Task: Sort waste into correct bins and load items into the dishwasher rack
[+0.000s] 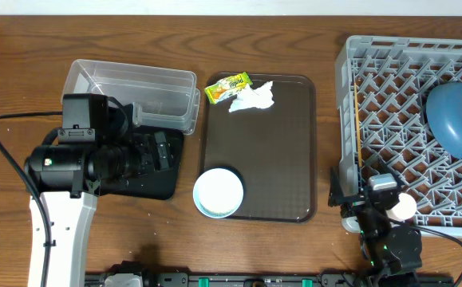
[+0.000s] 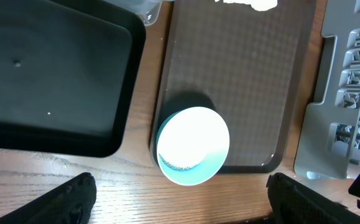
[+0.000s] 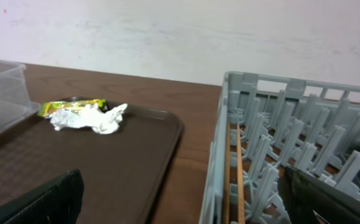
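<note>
A mint-green bowl (image 1: 219, 192) (image 2: 193, 145) with a white inside sits on the front left corner of the brown serving tray (image 1: 270, 159). A yellow-green snack wrapper (image 1: 227, 86) (image 3: 71, 106) and a crumpled white tissue (image 1: 252, 98) (image 3: 92, 119) lie at the tray's far end. The clear tub (image 1: 135, 89) stands behind the black tray (image 1: 155, 185) (image 2: 49, 81). My left gripper (image 1: 163, 151) (image 2: 183, 202) hangs open and empty over the black tray, short of the bowl. The grey dishwasher rack (image 1: 398, 104) (image 3: 242, 84) holds a blue bowl (image 1: 458, 119) and chopsticks (image 1: 359, 139) (image 3: 234, 180). My right gripper (image 1: 364, 191) (image 3: 186, 199) is open and empty astride the rack's left wall.
A small pale round thing (image 1: 402, 207) lies at the rack's front edge beside my right arm. Bare wooden table (image 1: 326, 119) shows between the serving tray and the rack, and along the front edge.
</note>
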Motion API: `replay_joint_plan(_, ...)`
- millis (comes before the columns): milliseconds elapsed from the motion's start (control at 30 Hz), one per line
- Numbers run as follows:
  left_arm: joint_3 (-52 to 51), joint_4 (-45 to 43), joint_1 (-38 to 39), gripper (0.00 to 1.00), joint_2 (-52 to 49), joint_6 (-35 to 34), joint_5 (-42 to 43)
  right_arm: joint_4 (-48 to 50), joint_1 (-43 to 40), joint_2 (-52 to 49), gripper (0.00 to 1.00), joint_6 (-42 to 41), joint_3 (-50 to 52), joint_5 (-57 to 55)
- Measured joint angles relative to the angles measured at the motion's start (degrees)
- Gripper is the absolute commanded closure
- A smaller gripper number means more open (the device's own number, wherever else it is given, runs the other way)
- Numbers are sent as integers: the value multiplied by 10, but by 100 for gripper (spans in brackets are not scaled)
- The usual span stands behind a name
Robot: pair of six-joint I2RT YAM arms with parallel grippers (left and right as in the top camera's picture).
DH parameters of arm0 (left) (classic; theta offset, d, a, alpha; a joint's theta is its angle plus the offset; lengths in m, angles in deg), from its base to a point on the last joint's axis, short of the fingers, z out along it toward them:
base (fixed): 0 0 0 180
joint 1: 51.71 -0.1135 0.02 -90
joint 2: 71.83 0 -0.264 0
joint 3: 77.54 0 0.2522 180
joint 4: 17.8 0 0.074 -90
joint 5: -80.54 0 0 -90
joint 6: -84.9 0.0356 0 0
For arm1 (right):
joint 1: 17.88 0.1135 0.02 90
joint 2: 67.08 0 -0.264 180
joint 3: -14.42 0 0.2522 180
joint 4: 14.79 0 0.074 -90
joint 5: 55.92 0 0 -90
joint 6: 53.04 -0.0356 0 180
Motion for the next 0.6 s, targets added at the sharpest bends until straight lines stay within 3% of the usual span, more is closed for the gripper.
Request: replay_joint_plan(600,0,-23,0,10,0,-14,3,0,1,0,1,0,0,0)
